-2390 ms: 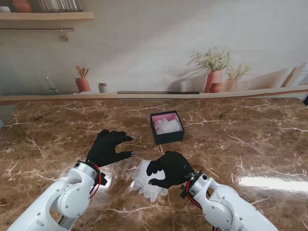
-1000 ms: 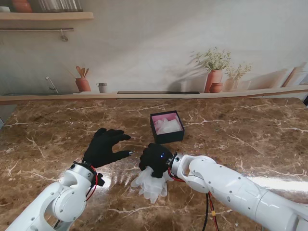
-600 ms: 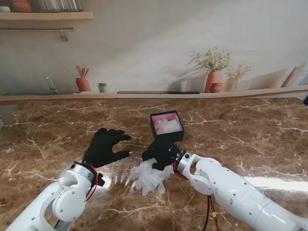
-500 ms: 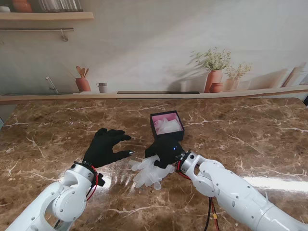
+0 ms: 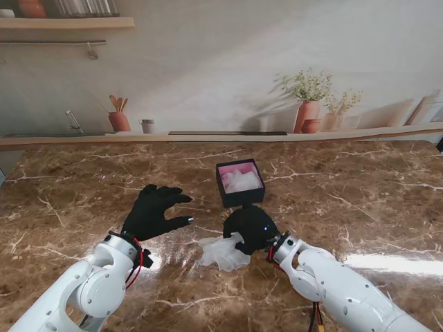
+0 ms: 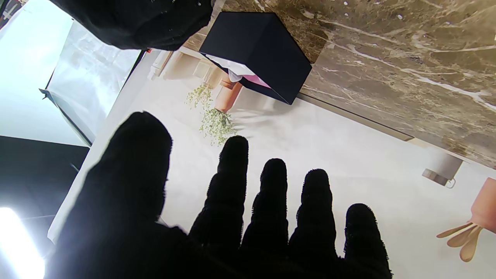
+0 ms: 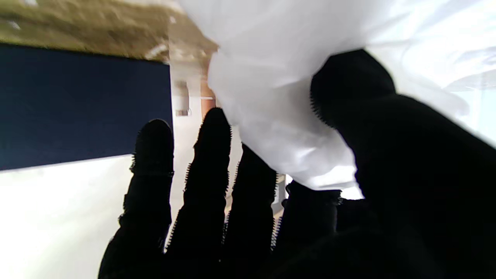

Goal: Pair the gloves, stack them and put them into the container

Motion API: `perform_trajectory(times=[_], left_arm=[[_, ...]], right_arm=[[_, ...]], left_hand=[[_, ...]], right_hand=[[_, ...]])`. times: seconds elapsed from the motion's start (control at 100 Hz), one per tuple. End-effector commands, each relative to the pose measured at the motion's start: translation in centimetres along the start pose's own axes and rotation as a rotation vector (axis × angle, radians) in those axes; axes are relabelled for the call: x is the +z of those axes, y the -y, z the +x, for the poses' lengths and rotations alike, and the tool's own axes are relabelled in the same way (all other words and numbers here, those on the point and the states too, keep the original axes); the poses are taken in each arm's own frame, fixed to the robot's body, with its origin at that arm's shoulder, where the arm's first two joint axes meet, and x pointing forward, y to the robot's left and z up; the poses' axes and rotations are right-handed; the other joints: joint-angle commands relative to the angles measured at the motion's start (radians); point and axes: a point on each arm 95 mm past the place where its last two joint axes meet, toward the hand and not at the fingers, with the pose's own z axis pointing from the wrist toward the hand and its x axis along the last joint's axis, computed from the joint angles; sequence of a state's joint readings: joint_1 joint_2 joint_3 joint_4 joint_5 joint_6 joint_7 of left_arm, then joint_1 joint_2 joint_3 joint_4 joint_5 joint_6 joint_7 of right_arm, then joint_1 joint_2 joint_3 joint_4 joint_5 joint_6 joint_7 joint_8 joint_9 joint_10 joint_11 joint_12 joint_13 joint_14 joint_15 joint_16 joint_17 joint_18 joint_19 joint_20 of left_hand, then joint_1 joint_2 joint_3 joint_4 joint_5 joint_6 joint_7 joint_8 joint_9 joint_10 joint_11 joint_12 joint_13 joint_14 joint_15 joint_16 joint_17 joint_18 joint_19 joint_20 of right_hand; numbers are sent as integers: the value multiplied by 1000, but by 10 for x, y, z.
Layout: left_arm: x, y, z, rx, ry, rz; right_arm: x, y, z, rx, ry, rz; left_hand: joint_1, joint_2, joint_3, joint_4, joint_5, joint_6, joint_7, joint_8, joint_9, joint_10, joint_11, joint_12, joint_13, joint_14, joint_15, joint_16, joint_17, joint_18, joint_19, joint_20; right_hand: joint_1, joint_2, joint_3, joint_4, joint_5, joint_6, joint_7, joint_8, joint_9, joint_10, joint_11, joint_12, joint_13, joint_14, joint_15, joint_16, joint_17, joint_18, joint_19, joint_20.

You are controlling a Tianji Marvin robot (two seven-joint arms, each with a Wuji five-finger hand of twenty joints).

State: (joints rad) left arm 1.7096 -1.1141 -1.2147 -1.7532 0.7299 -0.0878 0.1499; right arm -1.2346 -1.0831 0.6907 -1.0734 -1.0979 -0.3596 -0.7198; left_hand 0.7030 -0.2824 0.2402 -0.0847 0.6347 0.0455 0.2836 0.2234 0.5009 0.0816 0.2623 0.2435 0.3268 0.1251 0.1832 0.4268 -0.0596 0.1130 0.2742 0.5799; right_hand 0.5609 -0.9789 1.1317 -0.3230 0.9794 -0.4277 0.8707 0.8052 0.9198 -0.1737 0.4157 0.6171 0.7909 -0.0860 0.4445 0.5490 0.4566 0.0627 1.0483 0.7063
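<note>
On the brown marble bench (image 5: 360,200) the right hand (image 5: 252,228) grips a bunch of white gloves (image 5: 223,252), thumb pressed over the fabric in the right wrist view (image 7: 294,116); the loose part spills out at 8 o'clock of that hand and appears to lie on the bench, though contact is hard to judge. The dark box (image 5: 240,182) sits just beyond the right hand at 12 o'clock, near it but apart, open at the top with white material (image 5: 241,181) against a pink lining inside. Its near wall stands between the gripped gloves and the opening. In the left wrist view the box (image 6: 257,52) shows as a dark block with white and pink at its mouth. The left hand (image 5: 155,211) hovers at 9 o'clock of the gloves, fingers (image 6: 271,201) spread and holding nothing, well clear of the box. At the far edge of the bench runs a backdrop wall printed with potted plants (image 5: 309,100), a jar of wooden utensils (image 5: 119,115), a small cup (image 5: 147,126) and a shelf (image 5: 66,23) at 11 o'clock.
</note>
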Motion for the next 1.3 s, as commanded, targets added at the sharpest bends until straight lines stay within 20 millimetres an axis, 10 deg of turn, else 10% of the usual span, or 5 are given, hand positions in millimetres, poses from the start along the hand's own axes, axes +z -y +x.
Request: perform_trajectory(times=[0.0,0.28,0.71,1.06,1.29], left_arm=[[-2,-1,0,0,3,-8],[-1,-3,1,-6,0,-10],[-2,-1,1,-8,-3,-8],[-1,-2,1,-16,-8,-13],[-2,-3,1,-17,-8,-17]], right_arm=[[-13,6,8,35,1,44],[-21,-9,19,204,-34,199],[-14,-2,22,221,10,453],[-14,7,26,99,-39,458],[-10,3,28,143,-23,398]], left_hand=[[32,36,-35,22,13,-19,-9,2,-13,-10,-19,-11,-41,-38,-33,-10,-19,1,-44,18],[35,40,-42,22,10,-21,-11,1,-14,-13,-20,-13,-40,-38,-31,-9,-18,1,-46,22],[36,46,-59,23,6,-19,-15,-1,-15,-15,-23,-15,-42,-34,-32,-9,-20,2,-51,24],[35,61,-83,24,5,-18,-20,-1,-19,-14,-28,-16,-47,-35,-36,-10,-23,2,-62,26],[43,66,-100,26,5,-16,-22,-1,-19,-14,-28,-15,-48,-35,-37,-10,-23,3,-68,32]], right_hand=[[9,-18,45,-6,-18,-31,-11,21,-78,25,-62,-95,-76,22,-84,-69,-55,26,-84,-37],[-357,169,-103,156,-100,120,-301,-71,-342,122,-295,-367,-267,163,-318,-269,-145,122,-304,-111],[-65,-10,-58,44,-80,84,-222,-178,-377,197,-245,-473,-133,249,-239,-317,69,159,-164,-274],[198,-21,-26,35,13,48,5,-59,130,24,102,206,312,40,261,190,382,-43,192,-138],[244,-39,-6,43,109,73,37,-128,305,26,109,196,444,45,342,147,510,-44,267,-146]])
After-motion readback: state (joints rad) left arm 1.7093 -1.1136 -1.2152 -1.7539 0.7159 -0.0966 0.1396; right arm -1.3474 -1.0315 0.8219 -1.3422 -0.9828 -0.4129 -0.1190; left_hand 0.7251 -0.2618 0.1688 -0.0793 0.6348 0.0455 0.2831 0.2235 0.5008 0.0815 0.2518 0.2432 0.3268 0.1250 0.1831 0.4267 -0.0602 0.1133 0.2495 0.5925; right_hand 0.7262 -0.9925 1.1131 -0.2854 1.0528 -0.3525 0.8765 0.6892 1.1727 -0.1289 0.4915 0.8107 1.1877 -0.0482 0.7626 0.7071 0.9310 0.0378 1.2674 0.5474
